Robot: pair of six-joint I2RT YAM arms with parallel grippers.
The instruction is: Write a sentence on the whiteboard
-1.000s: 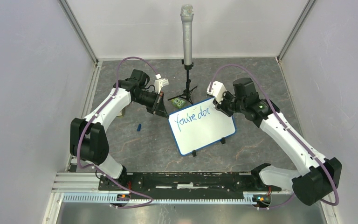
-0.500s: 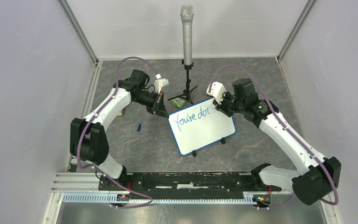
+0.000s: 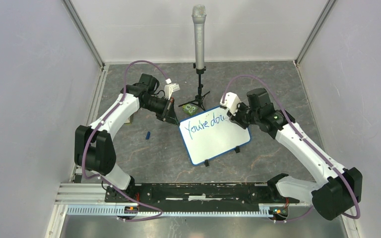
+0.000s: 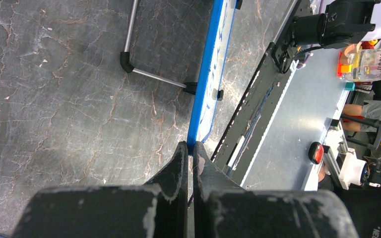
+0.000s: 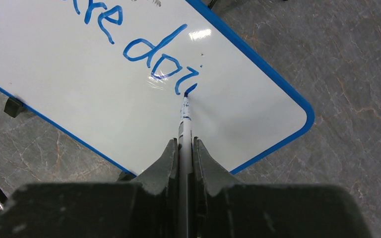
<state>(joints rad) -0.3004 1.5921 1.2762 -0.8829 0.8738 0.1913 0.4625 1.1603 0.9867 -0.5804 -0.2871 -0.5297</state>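
The whiteboard [image 3: 216,141] lies tilted at the table's middle, propped on small black feet. In blue on its upper part runs the sentence [image 3: 206,121], reading "You're doi" with a further stroke begun. My left gripper [image 3: 171,117] is shut on the board's far left corner; the left wrist view shows its fingertips [image 4: 191,145] clamping the blue edge [image 4: 206,74]. My right gripper [image 3: 236,115] is shut on a marker [image 5: 184,119]. The marker's blue tip touches the whiteboard [image 5: 79,94] just past the letters "doi" [image 5: 161,57].
A microphone [image 3: 199,34] stands upright on a small tripod behind the board, one leg [image 4: 129,49] near the board's edge. A small green object [image 3: 189,108] lies by the tripod. A blue cap [image 3: 148,135] lies on the table left of the board.
The right gripper has shifted slightly left and nearer with the marker, adding a short stroke after "doi". The left arm and the board have not moved.
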